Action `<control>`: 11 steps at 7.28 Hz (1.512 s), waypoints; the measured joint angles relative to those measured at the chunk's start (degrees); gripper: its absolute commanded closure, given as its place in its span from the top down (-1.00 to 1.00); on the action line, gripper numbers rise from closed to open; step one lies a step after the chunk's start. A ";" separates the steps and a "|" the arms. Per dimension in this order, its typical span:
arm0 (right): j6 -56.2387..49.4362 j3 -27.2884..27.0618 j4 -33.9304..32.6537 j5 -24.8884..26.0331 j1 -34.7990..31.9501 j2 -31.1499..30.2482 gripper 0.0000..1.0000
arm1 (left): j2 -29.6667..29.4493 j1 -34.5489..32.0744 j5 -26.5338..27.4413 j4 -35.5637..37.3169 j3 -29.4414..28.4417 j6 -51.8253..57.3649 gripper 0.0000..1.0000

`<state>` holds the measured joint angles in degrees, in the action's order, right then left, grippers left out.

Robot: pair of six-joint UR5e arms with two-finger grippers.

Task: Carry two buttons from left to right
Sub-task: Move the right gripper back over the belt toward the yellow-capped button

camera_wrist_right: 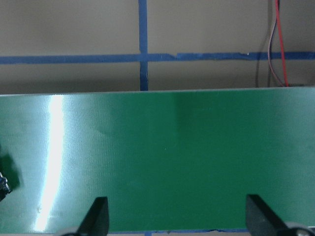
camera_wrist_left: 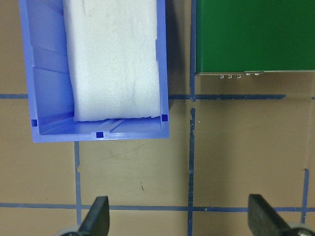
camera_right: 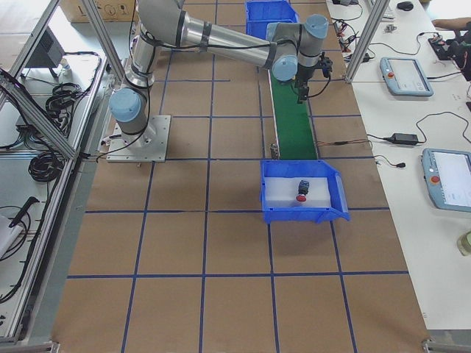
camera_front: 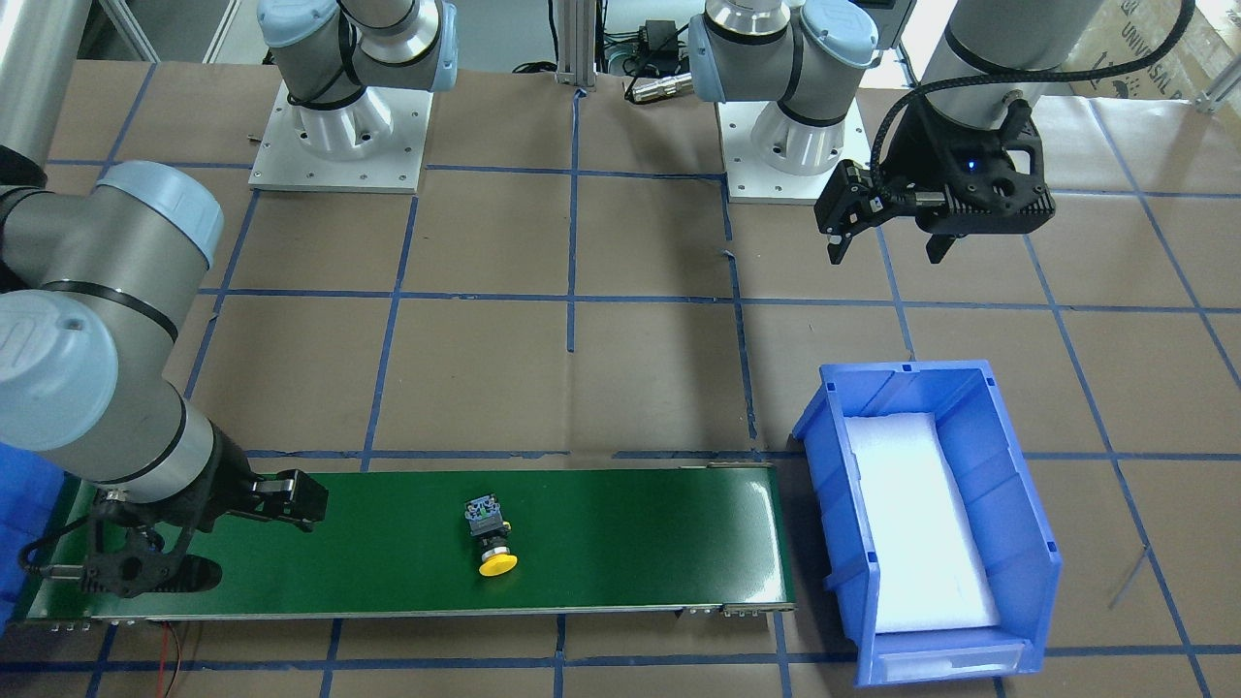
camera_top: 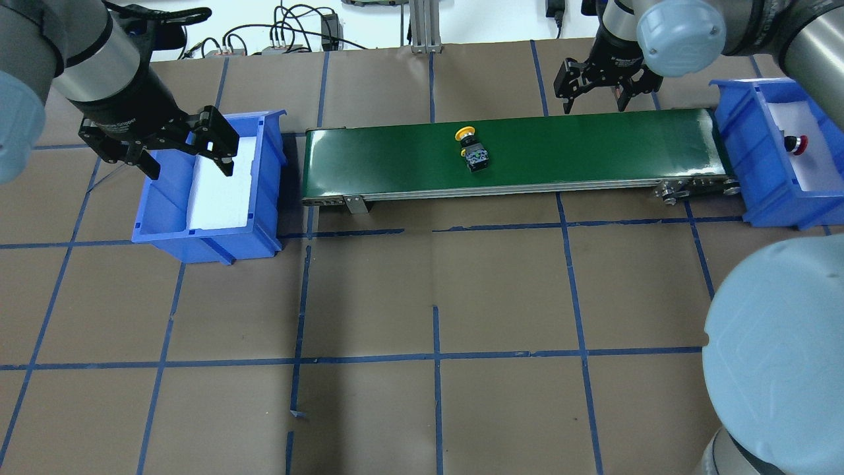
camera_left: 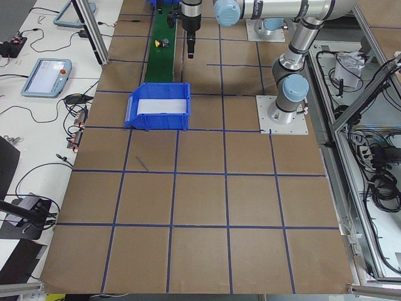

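Brown taped table (camera_top: 422, 297) carries a green belt (camera_top: 593, 145). My right pincer (camera_top: 593, 105) hangs released over its right stretch; the yellow button (camera_top: 471, 148) lies on the belt to its left, the red button (camera_top: 796, 144) in the right bin (camera_top: 758, 165) to its right. My left pincer (camera_top: 190, 170) gapes, empty, by the left bin (camera_top: 165, 224).

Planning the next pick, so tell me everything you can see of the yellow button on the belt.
The yellow push-button lies on its side near the middle of the green conveyor belt. Its glossy yellow mushroom cap points away from the robot; the black collar and boxy dark contact block, with small green and blue details, point toward it. Only the belt touches it.
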<state>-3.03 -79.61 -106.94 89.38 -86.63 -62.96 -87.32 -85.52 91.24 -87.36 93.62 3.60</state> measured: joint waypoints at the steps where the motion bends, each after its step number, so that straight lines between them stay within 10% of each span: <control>1: 0.75 -2.08 -0.02 0.00 -0.32 -1.15 0.94 | 0.07 0.00 -0.01 0.00 0.14 0.00 1.00; 11: 5.76 -4.60 -5.49 2.16 -4.58 0.68 0.96 | 0.10 0.00 -0.10 0.00 0.51 0.34 1.00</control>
<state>2.73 -84.21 -112.43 91.55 -91.21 -62.28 -87.22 -85.52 91.14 -87.36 94.13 3.94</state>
